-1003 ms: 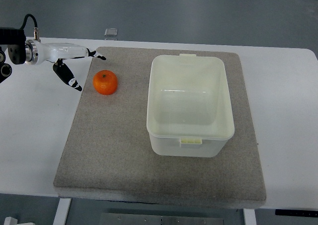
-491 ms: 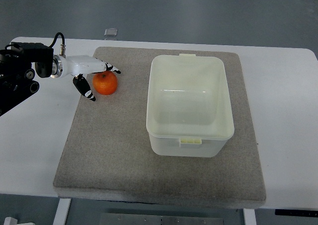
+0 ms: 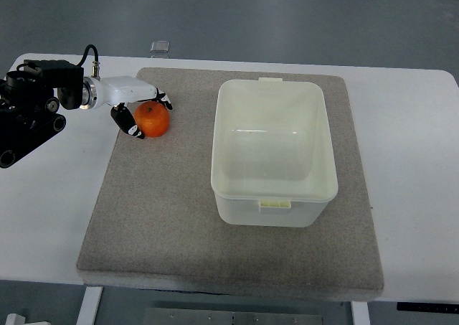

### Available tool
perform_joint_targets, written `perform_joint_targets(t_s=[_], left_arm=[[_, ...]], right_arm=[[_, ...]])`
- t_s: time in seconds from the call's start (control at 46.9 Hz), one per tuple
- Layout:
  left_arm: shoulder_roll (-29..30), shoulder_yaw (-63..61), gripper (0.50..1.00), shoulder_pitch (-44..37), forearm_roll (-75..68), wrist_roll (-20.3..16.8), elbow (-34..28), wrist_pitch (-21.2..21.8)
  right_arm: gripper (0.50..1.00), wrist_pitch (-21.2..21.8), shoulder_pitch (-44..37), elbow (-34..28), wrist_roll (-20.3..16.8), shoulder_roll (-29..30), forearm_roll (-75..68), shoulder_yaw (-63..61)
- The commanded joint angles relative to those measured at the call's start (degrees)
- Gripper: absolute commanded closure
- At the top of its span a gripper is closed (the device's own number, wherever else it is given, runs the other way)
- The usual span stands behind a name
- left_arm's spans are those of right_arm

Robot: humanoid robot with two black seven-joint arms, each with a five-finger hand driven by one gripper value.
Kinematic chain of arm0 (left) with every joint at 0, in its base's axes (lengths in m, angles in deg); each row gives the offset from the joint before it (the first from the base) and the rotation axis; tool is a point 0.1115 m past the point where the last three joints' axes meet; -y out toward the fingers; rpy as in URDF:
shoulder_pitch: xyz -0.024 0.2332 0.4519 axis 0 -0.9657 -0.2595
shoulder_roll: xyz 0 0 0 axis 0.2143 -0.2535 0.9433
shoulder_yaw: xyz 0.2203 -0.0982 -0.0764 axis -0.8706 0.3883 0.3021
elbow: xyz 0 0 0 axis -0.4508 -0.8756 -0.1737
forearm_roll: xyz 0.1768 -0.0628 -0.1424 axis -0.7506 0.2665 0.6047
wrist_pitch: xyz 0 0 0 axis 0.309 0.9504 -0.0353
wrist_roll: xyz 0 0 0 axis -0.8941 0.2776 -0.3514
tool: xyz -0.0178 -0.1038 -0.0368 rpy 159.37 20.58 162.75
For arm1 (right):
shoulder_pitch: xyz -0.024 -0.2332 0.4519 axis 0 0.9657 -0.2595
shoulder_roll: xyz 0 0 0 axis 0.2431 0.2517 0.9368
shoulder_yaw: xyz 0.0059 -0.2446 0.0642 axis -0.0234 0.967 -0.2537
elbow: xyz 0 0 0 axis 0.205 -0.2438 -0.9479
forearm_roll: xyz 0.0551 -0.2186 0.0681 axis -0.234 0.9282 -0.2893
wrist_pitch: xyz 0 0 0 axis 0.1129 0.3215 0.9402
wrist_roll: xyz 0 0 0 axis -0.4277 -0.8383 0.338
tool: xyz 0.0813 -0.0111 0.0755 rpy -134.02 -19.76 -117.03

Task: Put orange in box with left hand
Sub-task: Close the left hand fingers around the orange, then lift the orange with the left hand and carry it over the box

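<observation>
My left hand [image 3: 136,104] cups the orange [image 3: 152,119] at upper left, fingers [image 3: 132,126] apart around it, not yet clamped; the box [image 3: 275,150] lies right

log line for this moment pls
phase: grasping | left hand: closing around orange, not lifted | orange: on mat | box: empty
</observation>
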Motion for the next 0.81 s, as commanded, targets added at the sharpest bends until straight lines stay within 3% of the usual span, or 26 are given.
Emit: perform_joint_targets(t_s=[0.0, 0.256, 0.661, 0.789], left_arm=[[0.1, -1.8, 0.791, 0.9, 0.0, 0.0, -0.1, 0.0], [0.2, -3.1, 1.000, 2.1, 0.1, 0.0, 0.0, 0.0], [2.8, -2.5, 1.000, 11.2, 1.4, -1.2, 2.9, -1.7], [4.1, -1.4, 1.000, 12.7, 2.3, -1.5, 7.2, -2.6]], right_arm=[[0.556, 0.0, 0.0, 0.0, 0.0, 0.0, 0.0, 0.0], [0.556, 0.0, 0.0, 0.0, 0.0, 0.0, 0.0, -0.1], [0.556, 0.0, 0.0, 0.0, 0.0, 0.0, 0.0, 0.0], [0.556, 0.0, 0.0, 0.0, 0.0, 0.0, 0.0, 0.0]])
